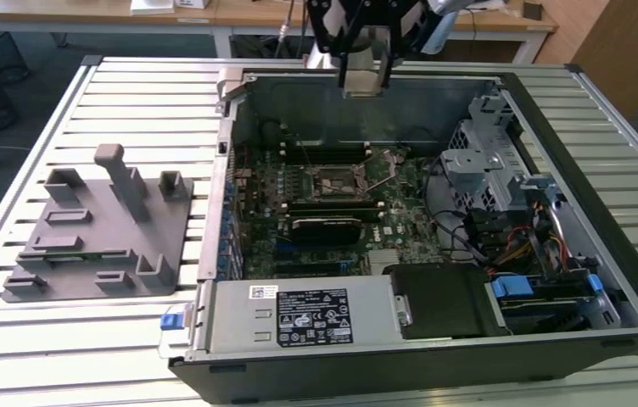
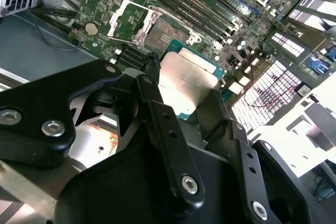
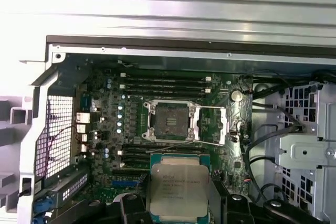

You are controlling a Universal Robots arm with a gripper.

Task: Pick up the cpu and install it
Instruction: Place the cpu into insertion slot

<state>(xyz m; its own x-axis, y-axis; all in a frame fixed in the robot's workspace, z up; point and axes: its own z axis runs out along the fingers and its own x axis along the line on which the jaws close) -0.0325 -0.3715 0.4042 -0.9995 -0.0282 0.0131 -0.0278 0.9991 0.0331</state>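
Gripper [image 3: 179, 207] tight on the cpu [image 3: 178, 182] — faint lettering atop.

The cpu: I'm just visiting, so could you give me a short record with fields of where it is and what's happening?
cpu: held flat, silver top showing
gripper: shut on the cpu, above the open computer case
socket: open, empty, cover plate swung aside
installed: not yet
grey tray: on the table beside the case

Matte black tool [image 2: 186, 90], rounded linkage arms (silver screws at each pivot).
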